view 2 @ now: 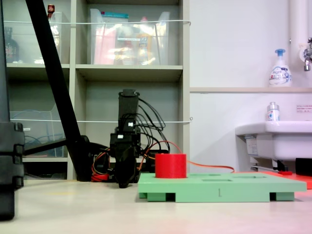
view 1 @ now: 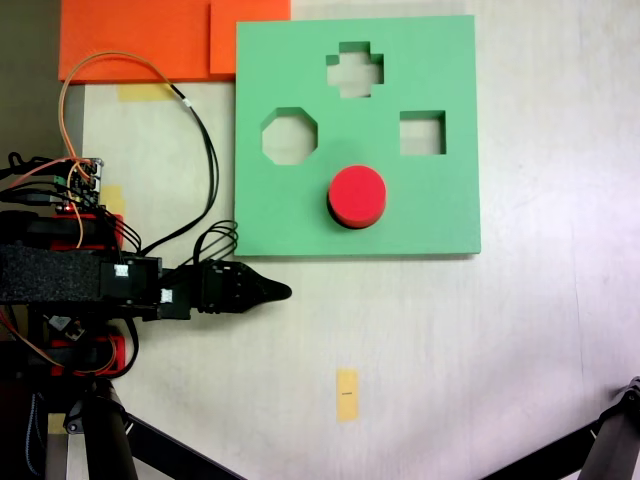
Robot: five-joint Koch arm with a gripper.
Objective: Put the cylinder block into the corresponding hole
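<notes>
The pale table (view 1: 520,350) takes up most of what I see from above, and on its far side lies the square green foam board (view 1: 440,215), with two orange sheets (view 1: 140,40) tucked beside its far left corner. The arm (view 1: 60,275) reaches in from the left, a black bar trailing orange and black wires, and its gripper (view 1: 280,292) rests low just off the board's near left corner, touching nothing. From above the jaws run to one dark point and in the low side view (view 2: 126,183) they stand one behind the other, so I cannot tell whether they are parted or closed — only that nothing is held. The cylinder block (view 1: 357,194) is on the board near its near edge, its lower part seemingly sunk into the corresponding hole (view 1: 345,224), of which only a dark sliver shows at its foot; from the side the cylinder block (view 2: 170,165) stands upright and well proud of the surface. The octagonal cutout (view 1: 290,137), the cross-shaped one (view 1: 355,70) and the square one (view 1: 422,133) are open. I would judge the block light and firm, likely foam with a matte, grippy skin — best pinched across its curved sides near the top. A small yellow tape strip (view 1: 346,394) lies on the near table. The pump bottle (view 2: 277,70) and the wall notice (view 2: 303,108) are too small to read.
</notes>
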